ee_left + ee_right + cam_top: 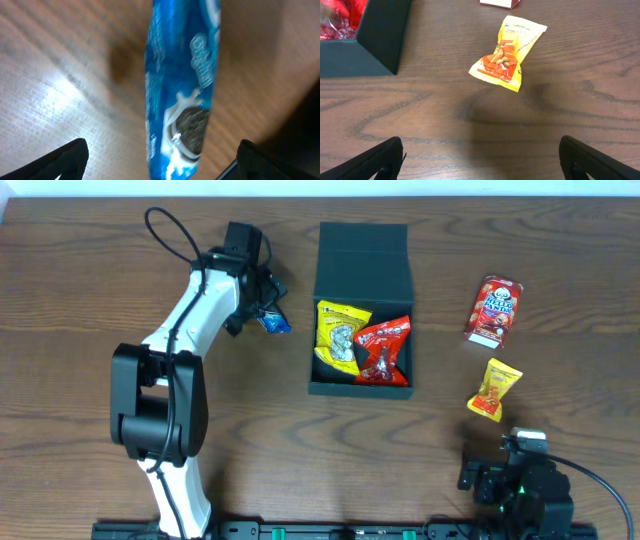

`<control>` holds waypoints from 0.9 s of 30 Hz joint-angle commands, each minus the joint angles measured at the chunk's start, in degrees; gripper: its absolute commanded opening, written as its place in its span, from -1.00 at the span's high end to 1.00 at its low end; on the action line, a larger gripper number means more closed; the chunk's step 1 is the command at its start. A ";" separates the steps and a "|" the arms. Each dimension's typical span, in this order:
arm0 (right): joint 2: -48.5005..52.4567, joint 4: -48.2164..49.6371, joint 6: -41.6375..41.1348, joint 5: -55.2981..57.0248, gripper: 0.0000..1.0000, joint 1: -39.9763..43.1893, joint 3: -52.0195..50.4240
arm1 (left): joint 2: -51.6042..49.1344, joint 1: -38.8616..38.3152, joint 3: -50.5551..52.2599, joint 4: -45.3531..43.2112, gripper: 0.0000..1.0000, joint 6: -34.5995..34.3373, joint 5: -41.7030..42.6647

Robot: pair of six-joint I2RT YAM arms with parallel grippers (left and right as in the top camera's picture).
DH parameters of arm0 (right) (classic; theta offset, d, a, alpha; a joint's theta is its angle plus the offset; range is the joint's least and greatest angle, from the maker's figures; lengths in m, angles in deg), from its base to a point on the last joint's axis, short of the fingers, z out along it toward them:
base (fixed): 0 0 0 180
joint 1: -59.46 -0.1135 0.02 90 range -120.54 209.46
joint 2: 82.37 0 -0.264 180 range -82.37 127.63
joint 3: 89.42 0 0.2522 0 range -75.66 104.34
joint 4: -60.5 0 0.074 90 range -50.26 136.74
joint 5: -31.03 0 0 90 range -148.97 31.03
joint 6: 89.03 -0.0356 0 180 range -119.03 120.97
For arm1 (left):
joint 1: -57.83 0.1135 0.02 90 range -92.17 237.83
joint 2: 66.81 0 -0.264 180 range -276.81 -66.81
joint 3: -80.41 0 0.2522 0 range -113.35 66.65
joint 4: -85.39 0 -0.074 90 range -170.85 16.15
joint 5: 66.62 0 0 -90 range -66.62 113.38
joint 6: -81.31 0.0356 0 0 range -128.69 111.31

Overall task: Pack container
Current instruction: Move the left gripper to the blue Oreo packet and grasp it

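The container is seen open at mid-tabletop, with a yellow packet and a red packet inside. Left of it, the left end effector is spread wide, and a blue cookie packet is seen between its fingers. The right end effector is likewise held open, near an orange-yellow packet.

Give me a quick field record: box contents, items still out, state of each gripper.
container: lid open
inside: yellow packet, red packet
outside: red snack box, orange-yellow packet, blue cookie packet
left gripper: open, fingers either side of blue cookie packet, left of container
right gripper: open, empty, facing orange-yellow packet
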 commanded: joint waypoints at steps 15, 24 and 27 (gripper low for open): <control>-0.31 -0.26 0.44 0.07 -0.99 0.55 -0.20 | -10.40 0.33 -10.19 5.99 -0.91 -0.02 0.13; -0.31 -0.26 0.44 0.07 -0.99 0.57 -0.20 | -12.76 0.33 -10.19 5.84 -0.91 -0.02 0.02; -0.31 -0.26 0.44 0.07 -0.99 0.57 -0.20 | -12.81 0.33 -10.19 5.77 -0.91 -0.02 0.00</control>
